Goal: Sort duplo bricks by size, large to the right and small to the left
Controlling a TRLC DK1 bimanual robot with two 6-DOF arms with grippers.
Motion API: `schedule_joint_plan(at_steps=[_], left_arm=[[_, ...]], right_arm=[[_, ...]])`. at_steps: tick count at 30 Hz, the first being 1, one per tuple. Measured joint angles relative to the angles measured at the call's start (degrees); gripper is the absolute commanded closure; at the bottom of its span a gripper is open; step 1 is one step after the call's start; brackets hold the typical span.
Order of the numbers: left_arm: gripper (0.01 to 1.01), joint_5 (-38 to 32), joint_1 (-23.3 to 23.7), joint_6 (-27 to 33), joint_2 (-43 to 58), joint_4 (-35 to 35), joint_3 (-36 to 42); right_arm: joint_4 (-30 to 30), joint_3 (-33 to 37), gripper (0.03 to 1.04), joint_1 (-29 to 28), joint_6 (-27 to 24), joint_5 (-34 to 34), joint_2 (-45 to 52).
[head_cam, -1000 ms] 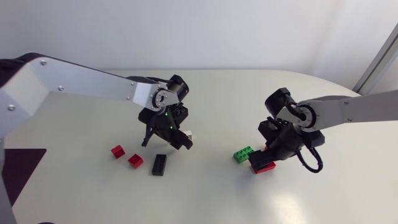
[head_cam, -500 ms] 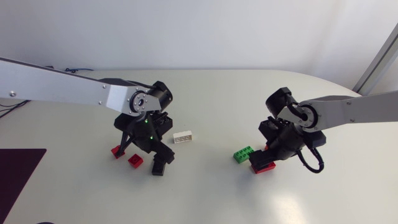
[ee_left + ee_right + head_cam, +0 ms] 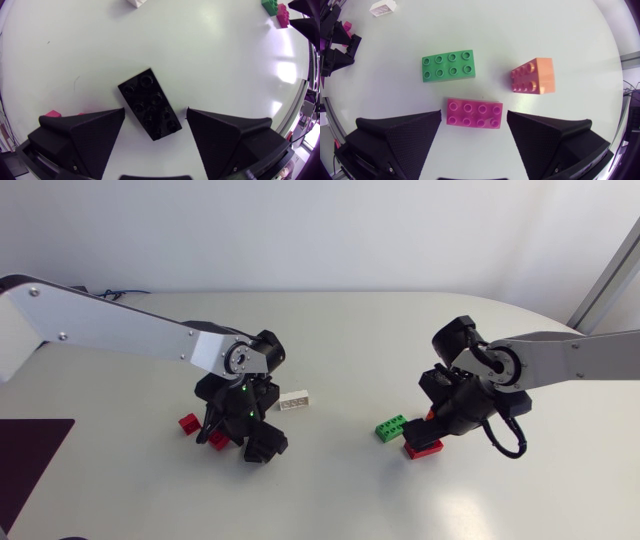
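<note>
1. head: small reds [image 3: 188, 423] sit on the left, green brick [image 3: 391, 427] on the right. white brick [image 3: 294, 401] is in the middle, unsorted i'd say.
2. left wrist: left gripper [image 3: 155, 112] is released and straddles the black brick [image 3: 150, 102] without touching it. that one's large, so it belongs on the right.
3. right wrist: right gripper [image 3: 474, 116] is released too, either side of the pink brick [image 3: 474, 111], no contact. orange brick [image 3: 533, 76] is just beside. roughly halfway done, i'd guess.

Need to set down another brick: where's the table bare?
Bare: the stretch between the white brick and the green brick, and the near table edge. Crowded: around the left gripper over the black brick, and under the right gripper.
</note>
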Motion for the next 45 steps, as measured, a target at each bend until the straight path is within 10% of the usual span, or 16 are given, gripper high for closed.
schedule_joint_plan(at_steps=[18,27,32,45], left_arm=[[0.221,2.19,3.37,-4.24,0.44,-4.61,4.85],[0.407,2.91,3.52,-4.24,2.73,-6.19,5.53],[0.756,3.30,3.10,-4.24,4.02,-7.63,6.12],[0.789,3.21,-0.57,-2.78,2.62,-8.00,7.39]], right_arm=[[0.04,-0.39,0.12,0.50,0.00,0.00,-0.17],[0.31,-0.39,0.12,0.50,0.00,0.02,-0.15],[0.31,-0.39,0.12,0.48,0.00,0.02,-0.15],[0.28,-0.42,0.12,0.22,-0.02,0.00,-0.22]])
